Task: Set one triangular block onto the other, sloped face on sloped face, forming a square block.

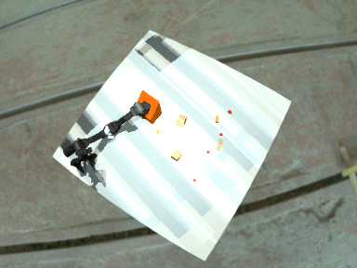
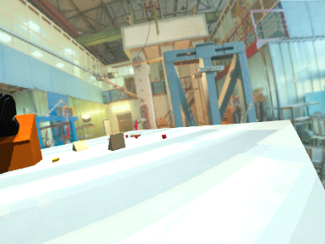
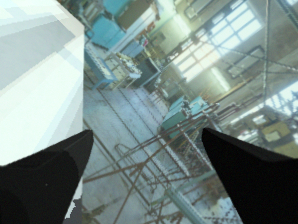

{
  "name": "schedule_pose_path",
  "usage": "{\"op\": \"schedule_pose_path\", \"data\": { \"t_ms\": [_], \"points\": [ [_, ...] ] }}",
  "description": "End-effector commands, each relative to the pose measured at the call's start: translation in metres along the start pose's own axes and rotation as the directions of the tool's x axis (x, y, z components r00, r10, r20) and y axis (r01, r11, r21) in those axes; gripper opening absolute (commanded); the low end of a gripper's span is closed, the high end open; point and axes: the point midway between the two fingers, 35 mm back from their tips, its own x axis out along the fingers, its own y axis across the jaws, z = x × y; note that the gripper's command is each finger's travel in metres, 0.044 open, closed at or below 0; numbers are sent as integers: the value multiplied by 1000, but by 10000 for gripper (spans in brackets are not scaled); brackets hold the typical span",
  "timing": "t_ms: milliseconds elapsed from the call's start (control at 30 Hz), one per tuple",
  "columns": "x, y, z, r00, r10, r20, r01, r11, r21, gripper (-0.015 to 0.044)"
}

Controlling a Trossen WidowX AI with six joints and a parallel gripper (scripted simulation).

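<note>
Showing one black gripper (image 1: pixel 147 107) (image 2: pixel 8 115) (image 3: pixel 148 134), open wide, with nothing between the fingertips, well away from an orange box (image 1: pixel 153 113) (image 2: pixel 26 146). Seen from above, outward from the gripper: one triangular block (image 1: pixel 181 121) at two o'clock; a second triangular block (image 1: pixel 176 155) at three o'clock, well apart from the first, unstacked; one red cube (image 1: pixel 230 112) at three o'clock.

In the view from above, the arm's base hides part of the orange box (image 1: pixel 155 110) (image 2: pixel 21 148), and the black gripper's tips are too small to make out. In the outside view, the side edge cuts off the box and the arm (image 2: pixel 8 115). The little red bits (image 1: pixel 221 134) (image 2: pixel 164 136) are too tiny to name. In the wrist view, the edges chop off both fingers and the table (image 3: pixel 40 85).
</note>
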Motion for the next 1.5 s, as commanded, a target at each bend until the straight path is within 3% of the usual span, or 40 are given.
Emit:
{"op": "schedule_pose_path", "data": {
  "t_ms": [0, 100, 433, 767, 1100, 1467],
  "points": [
    [0, -1, 0, 1000, -3, 0, 3, 1000, 6, 426],
    [-3, -19, 9, 999, -45, 6, 45, 996, 71, 440],
    [20, -94, 133, 982, -80, 168, 90, 995, -51, 440],
    [33, -120, 267, 967, 2, 256, 57, 973, -222, 440],
    [47, -93, 425, 925, 165, 342, -36, 934, -355, 440],
    [53, -26, 530, 867, 349, 356, -166, 876, -453, 440]
  ]
}}
